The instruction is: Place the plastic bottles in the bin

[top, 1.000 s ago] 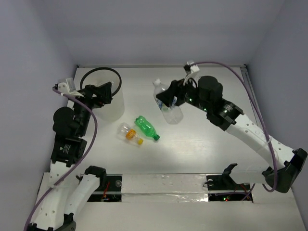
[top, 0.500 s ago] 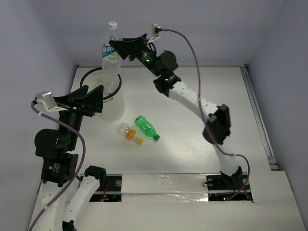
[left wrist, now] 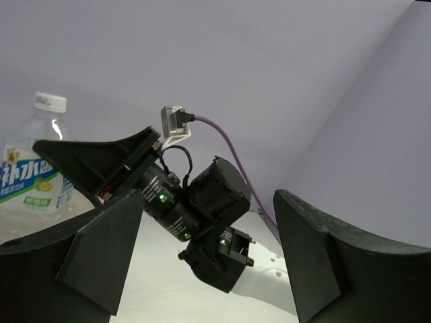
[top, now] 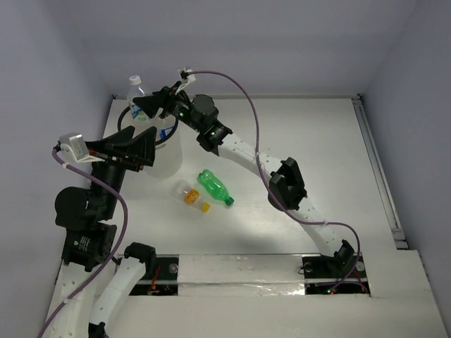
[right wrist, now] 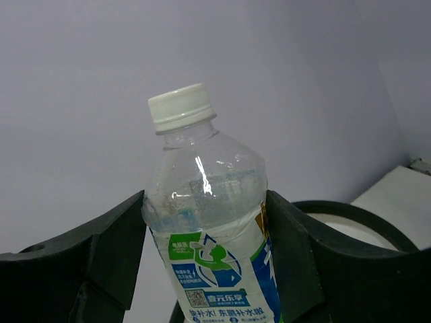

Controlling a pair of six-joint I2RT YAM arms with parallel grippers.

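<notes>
Bottle with white cap (right wrist: 205, 229): stood upright, cap up, long axis near vertical, slightly tilted in the right wrist view. Was clamped at mid-body, on the label, between both fingers of right end effector (top: 146, 105), neck and cap sticking up above the fingertips. Hung in the air over the far-left rim of bin (top: 169, 162); base hidden, so contact with the rim could not be told. Label: blue-white with a green and blue round logo, a QR code, small Chinese print below it; large blue characters "补水" readable from the left wrist view.

Left end effector (left wrist: 202, 262): spread wide, gripped nothing, hovered just beside the near-left side of the bin, pointed toward the right arm.

Green bottle (top: 215, 188): lay flat on worktop (top: 317, 141), long axis diagonal, cap toward near-right. Small orange-labelled bottle (top: 190, 196): lay flat just beside it on the left, roughly parallel, yellow cap toward near-right. Both near the bin, apart from either end effector.
</notes>
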